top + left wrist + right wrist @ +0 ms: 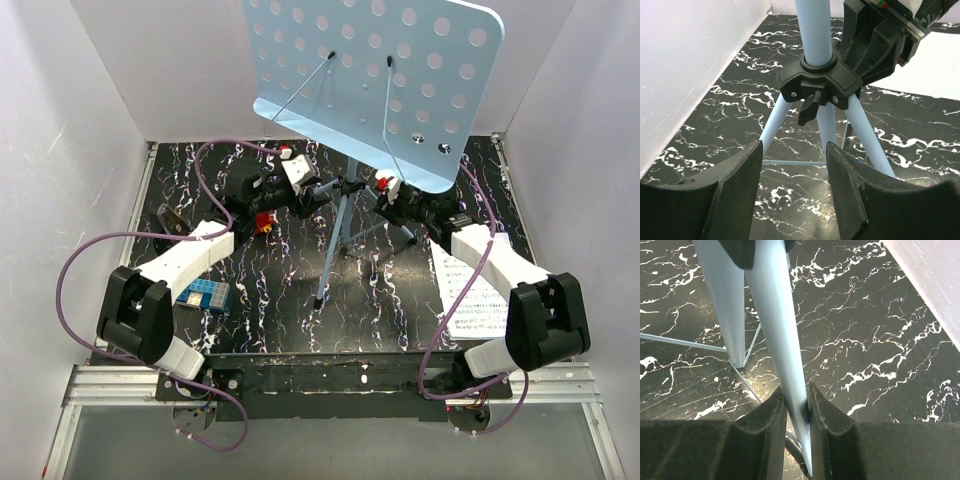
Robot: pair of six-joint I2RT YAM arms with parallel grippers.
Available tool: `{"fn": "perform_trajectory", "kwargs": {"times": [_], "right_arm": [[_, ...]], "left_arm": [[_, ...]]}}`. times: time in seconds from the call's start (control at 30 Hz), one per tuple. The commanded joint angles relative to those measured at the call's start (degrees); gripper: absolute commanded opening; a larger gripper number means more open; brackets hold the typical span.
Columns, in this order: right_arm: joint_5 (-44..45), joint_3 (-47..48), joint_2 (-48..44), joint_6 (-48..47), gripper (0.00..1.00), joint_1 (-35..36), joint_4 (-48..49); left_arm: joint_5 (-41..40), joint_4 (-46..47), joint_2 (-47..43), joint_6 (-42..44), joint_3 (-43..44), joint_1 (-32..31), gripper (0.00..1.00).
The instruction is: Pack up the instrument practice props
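Near right on the table (290, 320), sheet music (470, 300) lies flat under the right arm (500, 258), then mid-table the right gripper (796, 405) is pinched tight on a leg (775, 315) of the blue music stand (400, 60) standing upright toward the far wall (190, 60), left gripper (794, 155) half open facing its leg hub (820, 82), holding nothing.

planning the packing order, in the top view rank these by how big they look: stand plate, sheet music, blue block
1. stand plate, largest by far, though it stands raised toward the camera, which inflates it
2. sheet music, partly hidden
3. blue block, smallest, partly hidden
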Motion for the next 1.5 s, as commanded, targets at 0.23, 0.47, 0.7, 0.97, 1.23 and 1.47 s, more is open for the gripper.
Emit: {"fn": "perform_trajectory", "kwargs": {"times": [0.23, 0.47, 0.7, 0.97, 1.23, 1.47], "right_arm": [[-1.5, -4.8, -2.5, 4.7, 0.01, 0.5, -7.3], [-0.9, -4.6, -2.1, 4.1, 0.01, 0.5, -7.5], [-0.5, -4.1, -1.9, 3.9, 0.01, 0.4, -7.7], [0.7, -2.6, -1.2, 4.1, 0.01, 0.3, -10.3], [0.1, -3.0, 0.1, 8.6, 0.01, -0.1, -9.0], [0.8, -4.5, -1.3, 10.6, 0.01, -0.1, -7.2]], "left_arm": [[5.5, 7.1, 3.0, -8.1, 4.5, -1.5, 0.47], [6.7, 7.6, 5.6, -9.7, 6.7, -2.6, 0.29], [7.4, 4.7, 3.5, -13.9, 6.2, -2.3, 0.00], [-2.6, 1.2, 0.6, -47.7, 5.5, -0.7, 0.00], [-3.1, 10.7, 3.1, -68.9, 3.5, 0.2, 0.00], [-12.3, -13.5, 4.8, -110.1, 9.4, 2.2, 0.00]]}}
